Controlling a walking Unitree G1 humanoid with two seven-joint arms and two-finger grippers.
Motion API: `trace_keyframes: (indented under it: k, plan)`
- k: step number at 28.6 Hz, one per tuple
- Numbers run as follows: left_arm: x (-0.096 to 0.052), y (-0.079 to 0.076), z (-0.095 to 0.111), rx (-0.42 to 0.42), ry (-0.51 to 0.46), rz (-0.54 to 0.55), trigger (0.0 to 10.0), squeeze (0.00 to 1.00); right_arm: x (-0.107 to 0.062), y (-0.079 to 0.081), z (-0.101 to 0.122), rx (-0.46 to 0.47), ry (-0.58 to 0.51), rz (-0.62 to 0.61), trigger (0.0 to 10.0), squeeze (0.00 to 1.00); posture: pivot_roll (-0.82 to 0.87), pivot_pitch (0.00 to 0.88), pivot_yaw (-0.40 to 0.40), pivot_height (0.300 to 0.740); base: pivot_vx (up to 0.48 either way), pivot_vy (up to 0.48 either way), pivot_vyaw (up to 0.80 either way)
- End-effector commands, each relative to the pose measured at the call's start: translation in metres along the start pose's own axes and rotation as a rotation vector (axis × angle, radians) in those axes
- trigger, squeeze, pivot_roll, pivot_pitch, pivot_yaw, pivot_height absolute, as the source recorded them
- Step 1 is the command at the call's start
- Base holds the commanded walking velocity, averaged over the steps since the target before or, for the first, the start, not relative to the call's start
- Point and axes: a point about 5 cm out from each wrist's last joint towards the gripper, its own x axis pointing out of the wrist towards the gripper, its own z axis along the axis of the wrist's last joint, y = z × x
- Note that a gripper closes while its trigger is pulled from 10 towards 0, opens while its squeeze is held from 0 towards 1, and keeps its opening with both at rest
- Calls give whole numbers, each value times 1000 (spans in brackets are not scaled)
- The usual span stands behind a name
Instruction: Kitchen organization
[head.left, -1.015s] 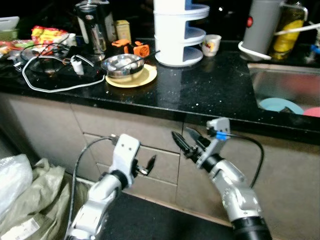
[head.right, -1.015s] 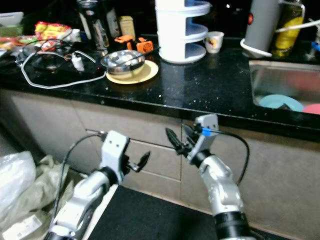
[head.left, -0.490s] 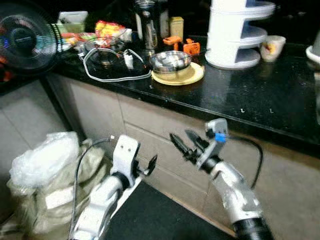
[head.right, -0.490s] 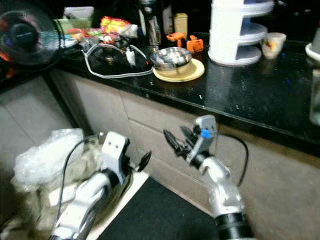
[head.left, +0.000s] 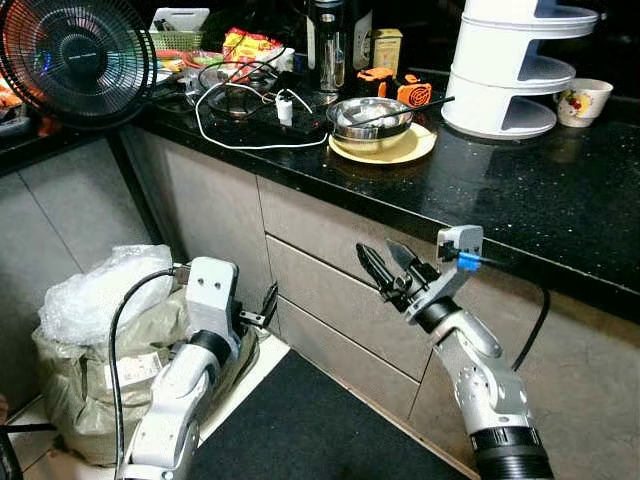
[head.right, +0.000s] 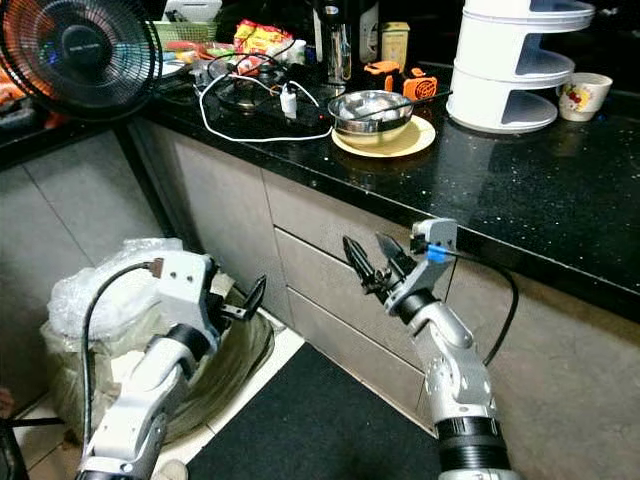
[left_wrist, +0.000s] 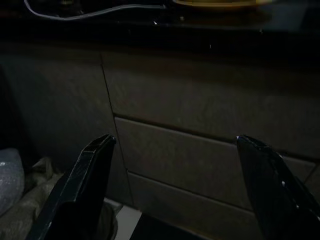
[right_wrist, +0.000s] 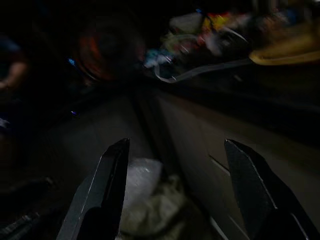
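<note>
Hovering low: both arms sit in front of the drawer fronts, nothing held, so I'd guess the tidying has barely started.
Left claw (head.left: 262, 306): fingers spread wide apart in its wrist view, empty, pointing at the drawers (head.left: 330, 290) right ahead of it.
Right claw (head.left: 386, 270): fingers also apart, empty, just below the desk (head.left: 560, 200) edge.
Beside left claw: a sack (head.left: 85, 340) with a clear plastic bag on top, on the floor on its outer side.
Up past both claws: steel bowl (head.left: 372, 116) with a utensil in it, sitting on a yellow plate (head.left: 385, 150). Looks like the obvious thing to move.
Further from right claw: white tiered rack (head.left: 520, 65) and a small floral cup (head.left: 582, 100) beyond it.
Further from left claw: white cable (head.left: 250, 140) looped over the desk, a fan (head.left: 75, 55), snack packets and jars at the back.
Progress: desk looks cluttered all over, so pretty much everything is left to do.
</note>
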Motion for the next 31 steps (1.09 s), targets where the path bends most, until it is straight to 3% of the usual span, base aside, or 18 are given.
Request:
trace_keyframes:
  k: [1,5,14,31]
  plan:
    - [-3,5,2,10,-14,8,10000,0,4,7,4,14,-16,36,10000,0,21,0,20,740,356,0,0]
    - [-1,0,4,1,-19,-6,10000,0,12,17,17,-5,-54,89,10000,0,20,0,23,740,480,0,0]
    - [0,-6,4,-6,-20,-31,10000,0,16,24,31,-28,-87,129,10000,0,18,0,23,740,480,0,0]
    - [3,-12,13,14,-55,-51,10000,0,19,29,37,-49,-94,143,10000,0,21,0,21,740,441,0,0]
